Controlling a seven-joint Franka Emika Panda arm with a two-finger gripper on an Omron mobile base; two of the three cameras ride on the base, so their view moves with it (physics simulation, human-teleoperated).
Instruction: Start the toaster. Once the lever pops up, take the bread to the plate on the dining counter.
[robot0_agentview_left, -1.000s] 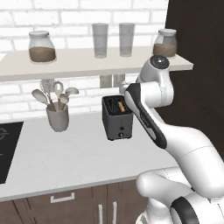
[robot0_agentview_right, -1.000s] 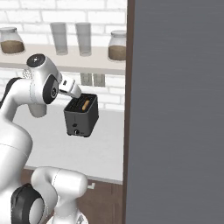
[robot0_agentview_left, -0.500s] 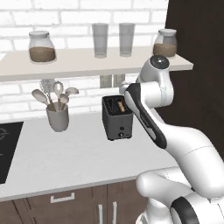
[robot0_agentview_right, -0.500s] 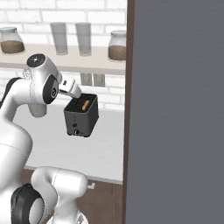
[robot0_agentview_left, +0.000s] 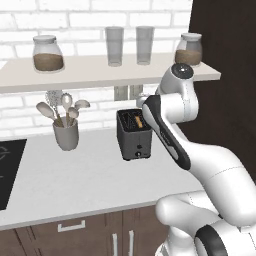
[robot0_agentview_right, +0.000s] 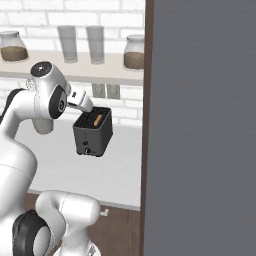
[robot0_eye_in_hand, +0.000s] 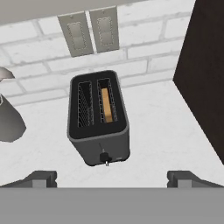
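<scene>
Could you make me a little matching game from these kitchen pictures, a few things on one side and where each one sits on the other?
Things:
1. tan-golden bread slice
2. boxy dark grey toaster
3. grey utensil crock holding spoons
4. two clear drinking glasses

Places:
A. up on the wall shelf
B. on the white worktop, below two wall sockets
C. standing in one toaster slot
D. on the worktop, left of the toaster

Pairs: 1-C, 2-B, 3-D, 4-A
</scene>
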